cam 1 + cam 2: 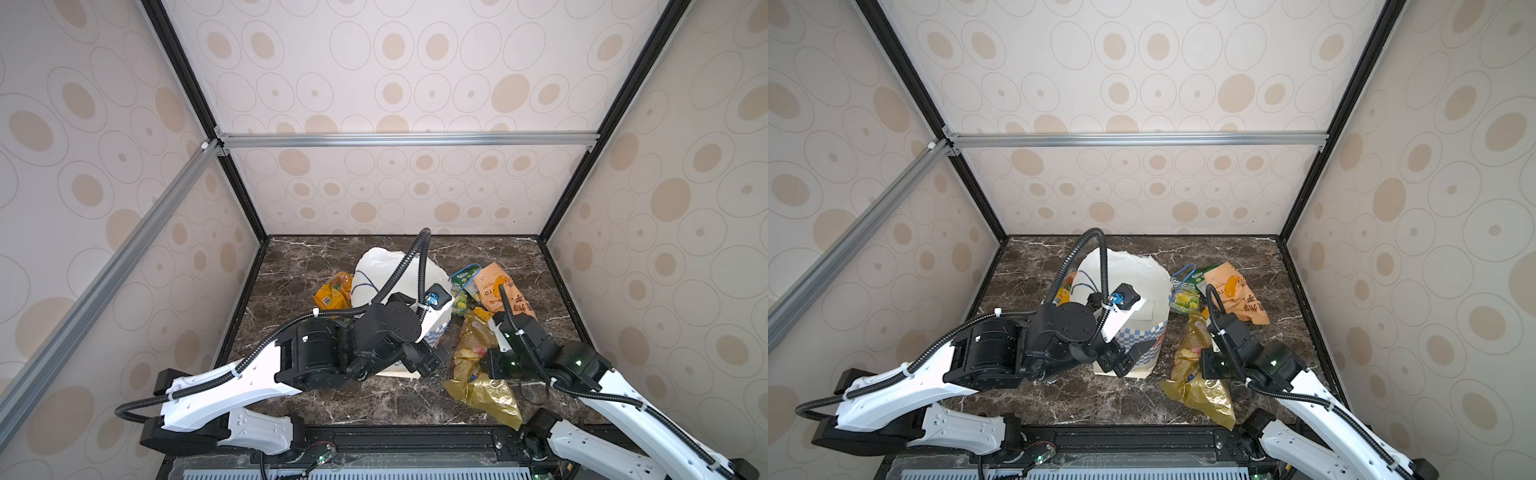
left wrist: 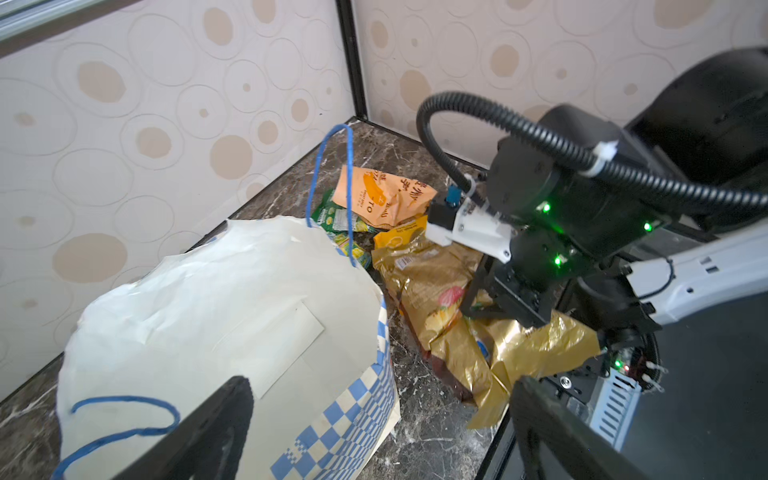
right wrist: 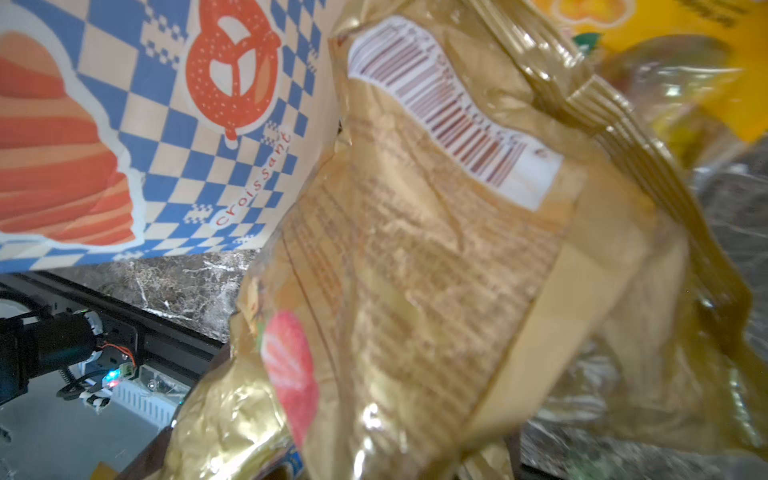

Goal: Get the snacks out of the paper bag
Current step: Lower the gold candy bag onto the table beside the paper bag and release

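Note:
The white paper bag (image 1: pixel 386 270) (image 1: pixel 1125 274) (image 2: pixel 208 316), with its blue checkered band (image 3: pixel 166 124), stands mid-table. My left gripper (image 1: pixel 428 361) (image 1: pixel 1125 360) (image 2: pixel 374 436) is open high above the table at the bag's near side, jaws spread wide with nothing between them. My right gripper (image 1: pixel 484 365) (image 1: pixel 1202 365) is shut on the large golden bag (image 1: pixel 478 386) (image 1: pixel 1200 390) (image 2: pixel 436 282) (image 3: pixel 415 249), just right of the paper bag. That snack's lower end trails toward the table's front edge. The wrapper hides the right fingers in the right wrist view.
Right of the paper bag lie an orange-tan chips bag (image 1: pixel 503 291) (image 1: pixel 1237 299) (image 2: pixel 382 195) and green packets (image 1: pixel 460 293) (image 1: pixel 1183 293) (image 2: pixel 338 218). A yellow-orange packet (image 1: pixel 332 291) (image 1: pixel 1064 291) lies at its left. A blue cord handle (image 2: pixel 328 166) sticks up. Patterned walls enclose the marble table (image 1: pixel 374 407).

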